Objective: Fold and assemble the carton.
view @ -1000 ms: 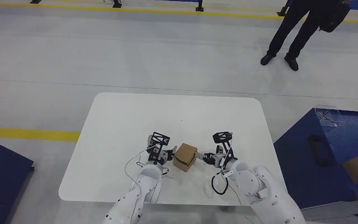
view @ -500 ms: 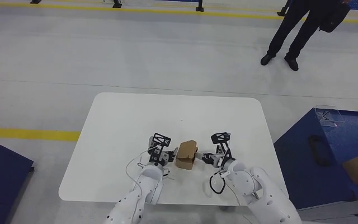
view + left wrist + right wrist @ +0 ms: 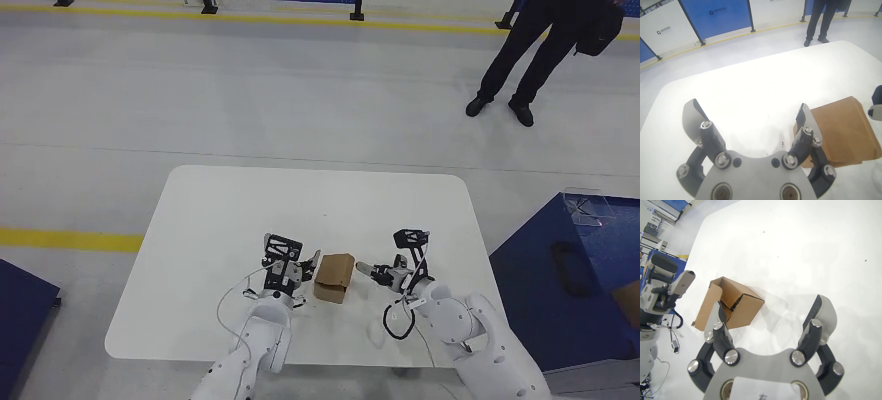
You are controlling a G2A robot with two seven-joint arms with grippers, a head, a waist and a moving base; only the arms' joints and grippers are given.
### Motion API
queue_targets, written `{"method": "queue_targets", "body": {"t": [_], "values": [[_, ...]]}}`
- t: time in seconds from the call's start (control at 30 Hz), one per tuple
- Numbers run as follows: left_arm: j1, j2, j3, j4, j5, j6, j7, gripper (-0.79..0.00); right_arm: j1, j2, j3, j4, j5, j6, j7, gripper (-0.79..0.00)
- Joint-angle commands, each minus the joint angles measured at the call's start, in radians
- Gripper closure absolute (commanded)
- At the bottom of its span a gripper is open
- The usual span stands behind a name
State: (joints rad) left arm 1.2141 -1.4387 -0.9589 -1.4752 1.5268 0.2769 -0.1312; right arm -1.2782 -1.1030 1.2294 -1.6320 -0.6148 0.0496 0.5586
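Left hand (image 3: 749, 111) and right hand (image 3: 768, 306) are wide open, holding nothing. The carton (image 3: 334, 277) sits between them. Hold one side, then push the loose flap (image 3: 706, 308) in slowly.

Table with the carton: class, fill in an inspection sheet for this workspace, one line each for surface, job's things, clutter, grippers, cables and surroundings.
Surface: white table, rounded corners, a few small dark specks.
Job's things: brown carton lying on the table between the two arms, one end open, flaps not closed.
Clutter: nothing seen.
Grippers: left gripper open, beside the carton; right gripper open, on the carton's other side; neither holds it.
Cables: cable loop at the right arm's wrist, apart from the carton.
Surroundings: grey floor with a yellow line; blue panels beyond.
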Motion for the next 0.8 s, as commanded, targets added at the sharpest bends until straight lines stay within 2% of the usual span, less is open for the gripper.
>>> {"method": "queue_targets", "body": {"t": [0.0, 0.33, 0.77], "values": [[0.0, -0.001, 0.011, 0.007, 0.033, -0.017, -0.022, -0.785, -0.005, 0.001, 0.005, -0.007, -0.004, -0.001, 0.005, -0.785], [-0.023, -0.019, 0.045, 0.064, 0.055, -0.022, -0.055, -0.785, -0.015, -0.003, -0.019, 0.006, -0.063, -0.012, -0.003, -0.785], [-0.013, -0.029, 0.034, 0.067, 0.045, -0.043, -0.045, -0.785, -0.005, -0.014, -0.043, 0.021, -0.074, -0.013, -0.026, -0.785]]}}
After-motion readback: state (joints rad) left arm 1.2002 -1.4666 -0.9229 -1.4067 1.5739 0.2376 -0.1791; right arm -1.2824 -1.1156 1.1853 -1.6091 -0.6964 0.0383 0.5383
